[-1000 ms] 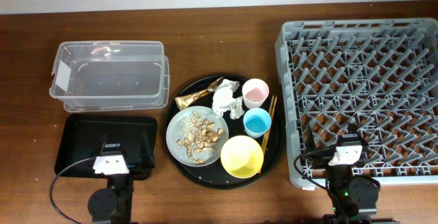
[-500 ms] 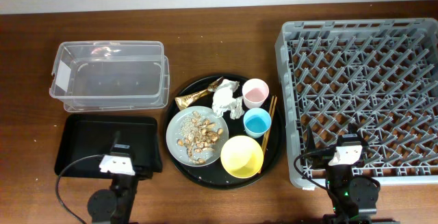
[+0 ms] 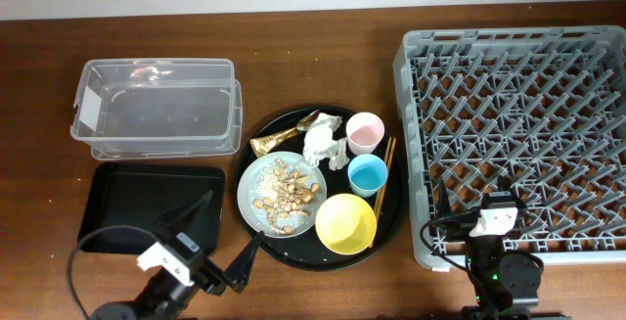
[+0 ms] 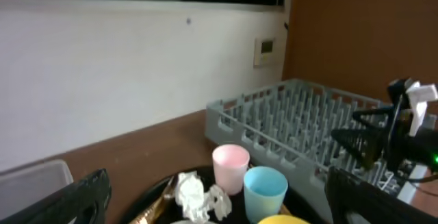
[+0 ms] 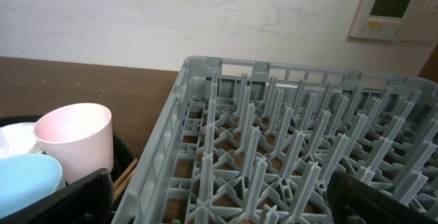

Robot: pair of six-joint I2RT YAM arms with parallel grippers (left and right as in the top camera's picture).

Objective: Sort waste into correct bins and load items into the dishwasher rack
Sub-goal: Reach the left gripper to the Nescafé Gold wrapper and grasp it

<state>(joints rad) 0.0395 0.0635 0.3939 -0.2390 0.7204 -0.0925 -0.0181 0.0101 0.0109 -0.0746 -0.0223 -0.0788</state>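
Plastic bins wait empty at the desk's left edge while the left arm [image 3: 161,259] aims its jaws at the plate.

At the far left corner the clear box [image 3: 156,119] holds nothing, and nor does the shallow black tray [image 3: 127,198] in front of it. The left arm's jaws, spread wide and empty, point rightward, with the plate [image 3: 250,185] of food scraps [image 3: 284,195] just beyond them, so this arm looks nearer the waste. On the round black tray [image 3: 303,250] lie also the wrapper [image 3: 277,141], tissue [image 3: 323,142], pink cup [image 3: 364,132], blue cup [image 3: 368,174] and yellow bowl [image 3: 345,223]. The chopsticks [image 3: 385,178] run near-to-far along its right rim. The rack [image 3: 509,114] on the right stands empty. At its near edge the right arm [image 3: 494,224] holds its jaws wide, gripping nothing.
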